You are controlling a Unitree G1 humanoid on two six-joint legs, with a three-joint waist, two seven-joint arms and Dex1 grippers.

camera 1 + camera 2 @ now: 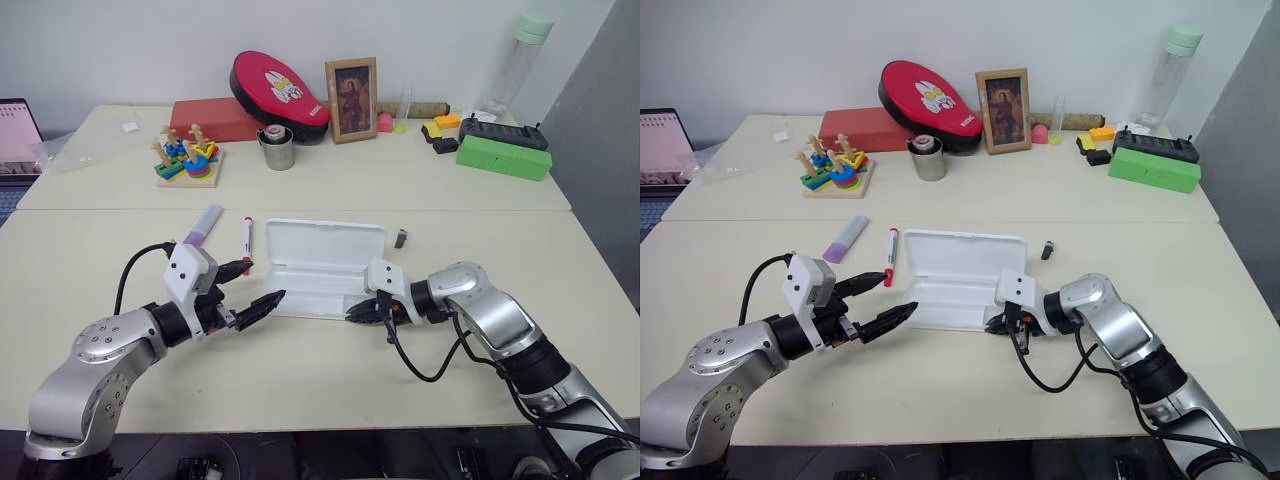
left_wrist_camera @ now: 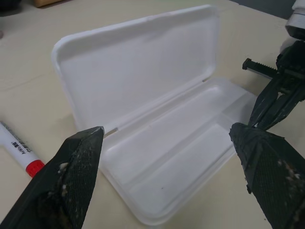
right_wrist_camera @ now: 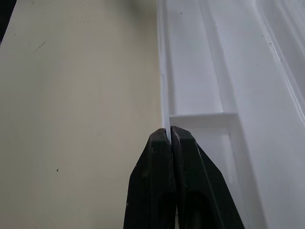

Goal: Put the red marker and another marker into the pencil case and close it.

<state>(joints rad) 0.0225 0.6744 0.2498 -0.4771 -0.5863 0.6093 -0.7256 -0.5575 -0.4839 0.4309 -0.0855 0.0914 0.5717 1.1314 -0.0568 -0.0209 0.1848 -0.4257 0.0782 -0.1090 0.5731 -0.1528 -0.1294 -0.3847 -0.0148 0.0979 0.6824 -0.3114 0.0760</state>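
The pencil case (image 1: 322, 262) lies open near the front middle of the cream bench (image 1: 420, 180). It is a flat white plastic box with rounded corners, its hinged lid (image 2: 138, 71) standing tilted up along the far long side. The shallow tray (image 2: 176, 157) has a raised lengthwise ridge and a small walled-off compartment at the end near the right arm; nothing lies inside it.

The red marker (image 1: 247, 243) rests on the bench just beside the case's left end, apart from it, lying roughly front to back. It is slim with a white barrel carrying small print, a small red plug at the far end and a red cap nearer the robot. The lavender marker (image 1: 203, 225) lies further left of it, short and thick, with a paler cap, angled slightly.

The left end effector (image 1: 255, 287) hovers just off the case's front left corner with its two black fingers spread wide, holding nothing. The right end effector (image 1: 362, 312) sits at the case's front right corner, its fingers (image 3: 164, 181) pressed together, their tips meeting right at the thin front rim of the tray; whether the rim is pinched between them cannot be told.

A small dark clip-like object (image 1: 401, 238) lies on the bench just right of the lid.
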